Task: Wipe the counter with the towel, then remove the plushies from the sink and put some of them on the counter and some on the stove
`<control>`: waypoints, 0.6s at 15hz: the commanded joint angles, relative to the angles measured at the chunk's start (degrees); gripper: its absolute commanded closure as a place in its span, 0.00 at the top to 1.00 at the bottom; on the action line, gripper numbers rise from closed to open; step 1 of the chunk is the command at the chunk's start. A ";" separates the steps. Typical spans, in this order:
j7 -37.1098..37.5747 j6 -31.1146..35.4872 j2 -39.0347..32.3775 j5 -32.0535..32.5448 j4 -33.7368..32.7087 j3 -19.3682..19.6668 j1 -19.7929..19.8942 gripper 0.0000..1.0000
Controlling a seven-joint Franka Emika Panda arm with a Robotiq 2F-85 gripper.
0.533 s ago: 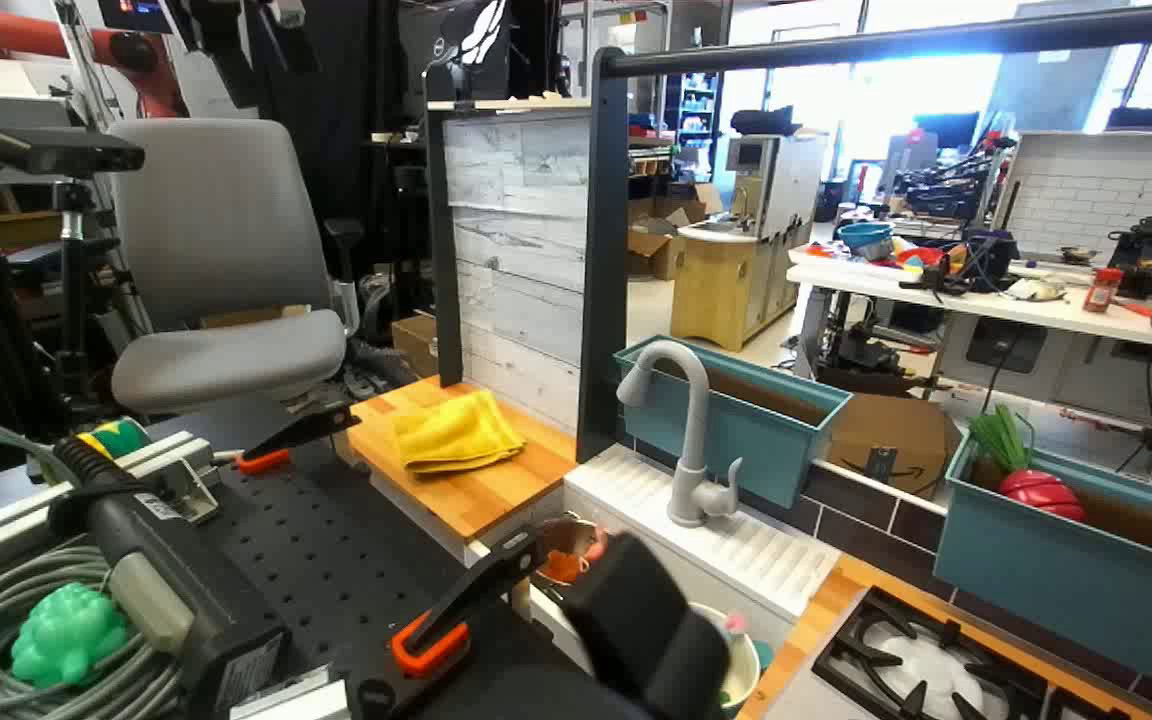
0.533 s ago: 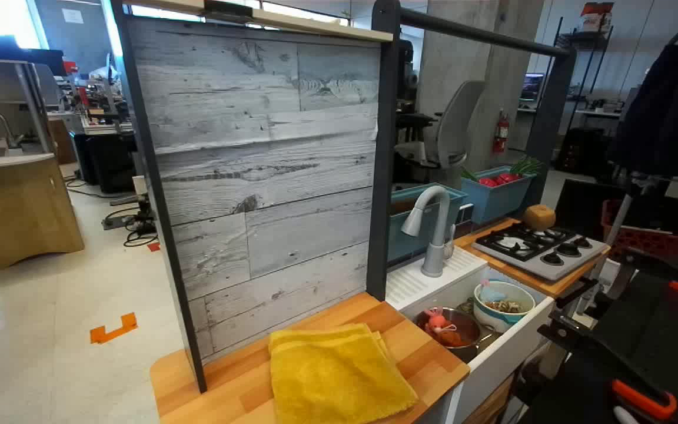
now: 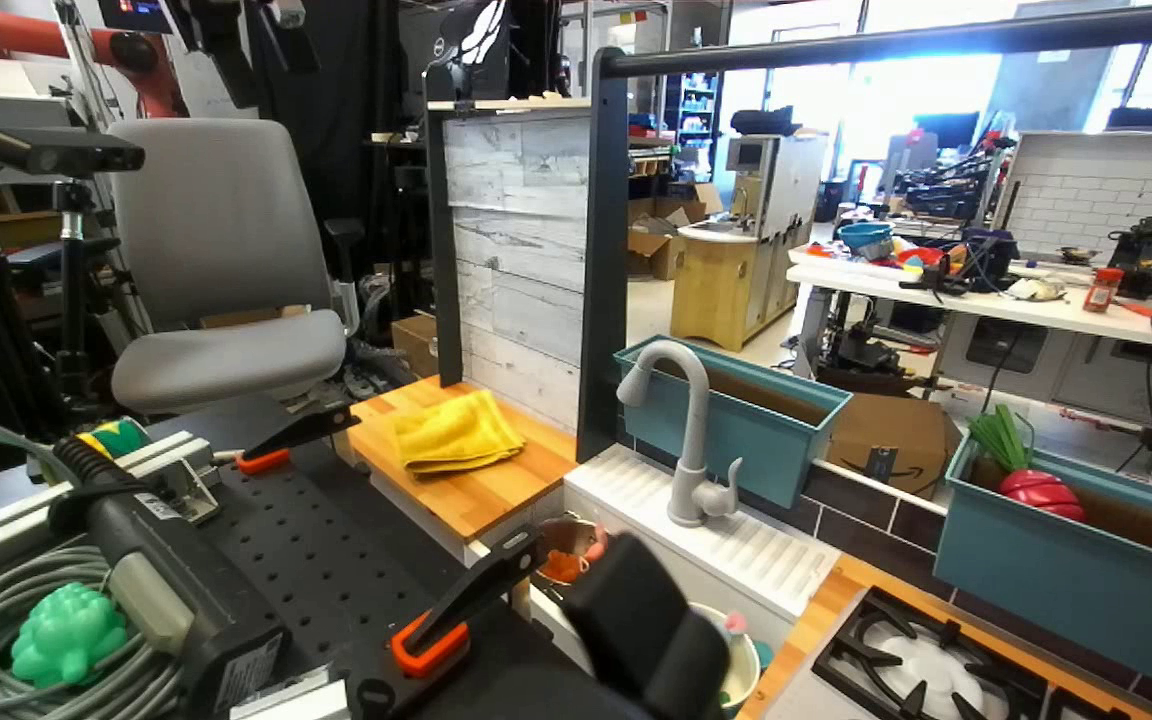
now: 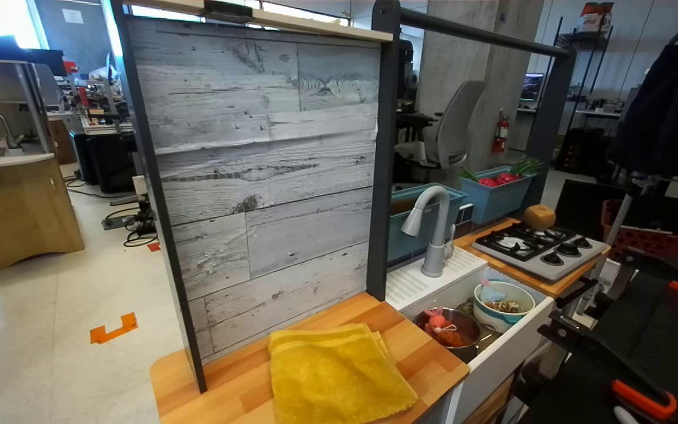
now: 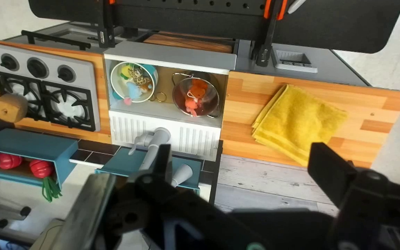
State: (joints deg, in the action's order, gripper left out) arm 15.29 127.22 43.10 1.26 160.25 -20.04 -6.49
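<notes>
The folded yellow towel [image 5: 300, 121] lies flat on the wooden counter [image 5: 366, 100]; it also shows in both exterior views [image 3: 458, 430] [image 4: 339, 374]. The sink [image 5: 172, 52] holds a metal pot [image 5: 178, 97] with an orange plushie [image 5: 199, 88] and a pink plushie [image 5: 191, 103]. Beside it is a white-and-teal bowl [image 5: 115, 81] with several plushies, one light blue [image 5: 134, 91]. The stove [image 5: 83, 74] is on the sink's far side from the towel. My gripper [image 5: 241, 152] is open and empty, above the scene, apart from the towel. It is at the top left of the first exterior view and out of the second.
The grey faucet [image 5: 156, 139] rises behind the sink. A wood-look panel [image 4: 280, 176] stands behind the counter, and a dark rail [image 4: 480, 32] runs above. Teal planters [image 5: 30, 139] line the back. A brown block [image 5: 10, 107] sits on the stove. Black clamps [image 5: 264, 52] stand at the front.
</notes>
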 commanded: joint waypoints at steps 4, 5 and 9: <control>8.16 8.72 -15.83 3.37 -8.40 -7.18 7.25 1.00; 9.21 9.92 -18.86 3.56 -9.71 -8.96 8.95 1.00; 11.26 9.44 -32.55 4.26 -15.63 -15.79 15.46 1.00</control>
State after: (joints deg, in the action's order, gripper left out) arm 25.28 138.39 21.75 4.17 150.92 -31.60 4.56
